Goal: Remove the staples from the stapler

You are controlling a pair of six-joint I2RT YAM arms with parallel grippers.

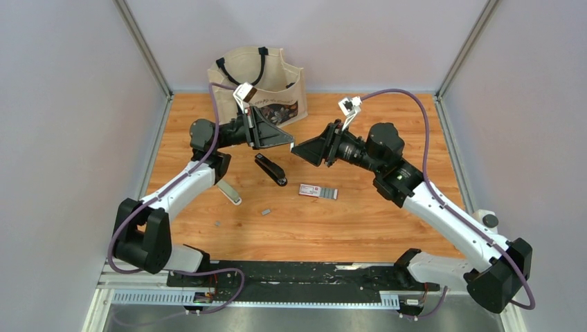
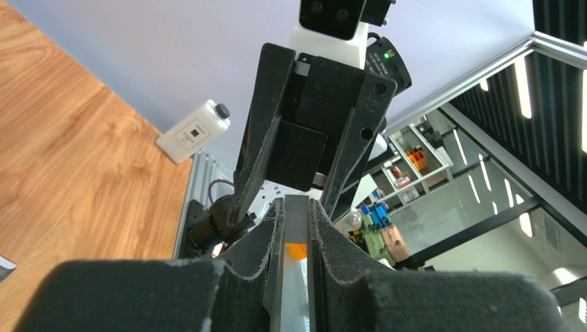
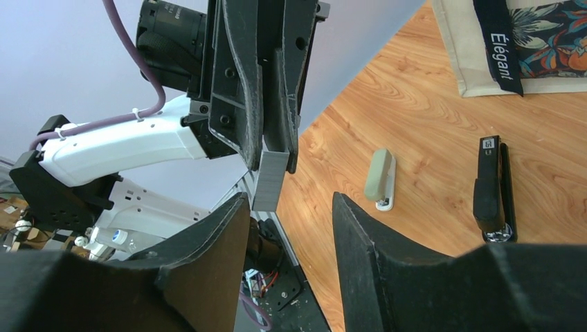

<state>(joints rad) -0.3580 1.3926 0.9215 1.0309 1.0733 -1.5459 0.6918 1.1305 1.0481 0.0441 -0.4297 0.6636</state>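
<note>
My left gripper is raised above the table and shut on a short grey metallic strip of staples. The strip sticks out past its fingertips, as the right wrist view also shows. My right gripper is open and empty. It faces the left gripper tip to tip, with the strip's end just beyond its open fingers. The stapler, with a dull grey top and a pale base, lies shut on the table below the left arm. It also shows in the right wrist view. Two small loose staples pieces lie on the table.
A black stapler lies below the two grippers and shows in the right wrist view. A flat red-and-white box lies to its right. A cloth tote bag stands against the back wall. Side walls close in the wooden table.
</note>
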